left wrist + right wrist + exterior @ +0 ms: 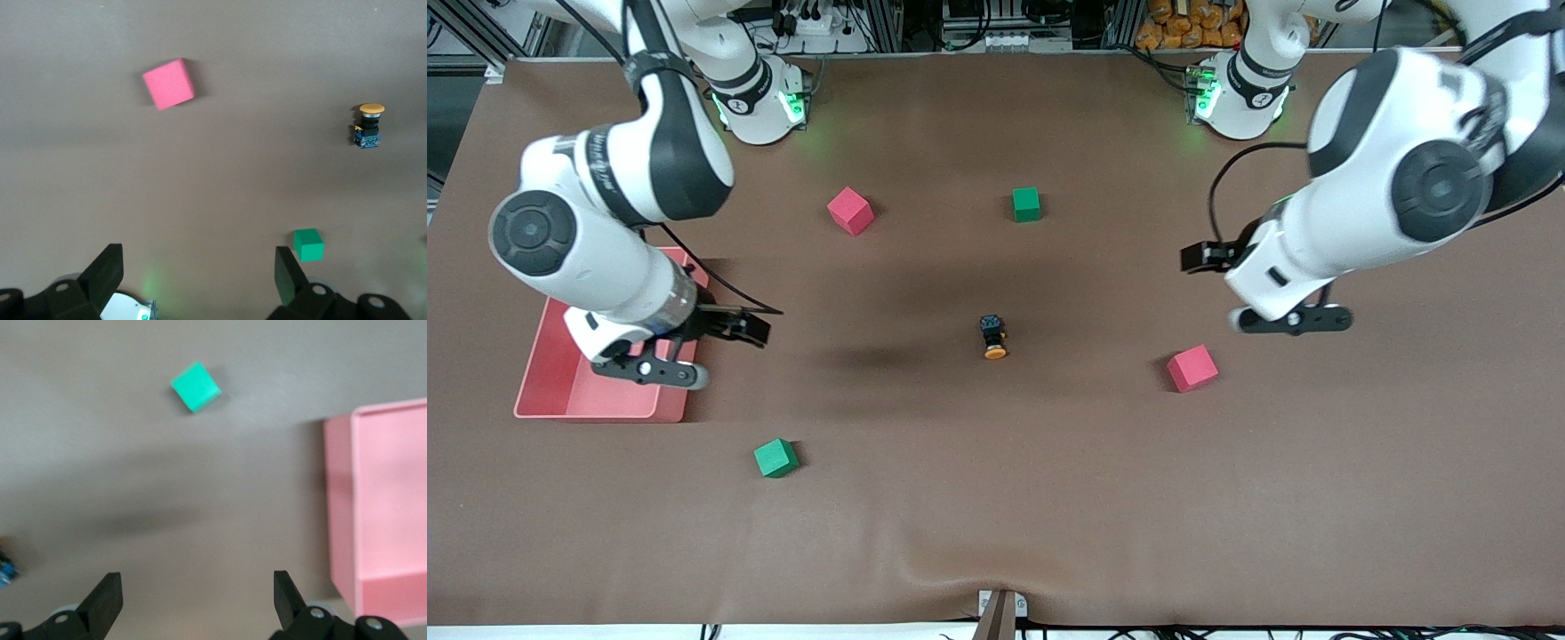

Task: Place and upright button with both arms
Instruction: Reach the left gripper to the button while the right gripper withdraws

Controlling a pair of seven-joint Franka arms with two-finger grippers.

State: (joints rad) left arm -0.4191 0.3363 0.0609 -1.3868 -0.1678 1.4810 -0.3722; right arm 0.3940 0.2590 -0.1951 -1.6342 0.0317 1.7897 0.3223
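Observation:
The button lies on its side in the middle of the brown table, orange cap toward the front camera, black body and bluish rear away from it. The left wrist view shows the button well away from the fingers. My left gripper hangs open over bare table toward the left arm's end, empty. My right gripper hangs open over bare table beside the pink tray, also empty. Only a bluish sliver of the button shows at the edge of the right wrist view.
Two red cubes and two green cubes are scattered around the button. One red cube and one green cube show in the left wrist view. A green cube and the tray show in the right wrist view.

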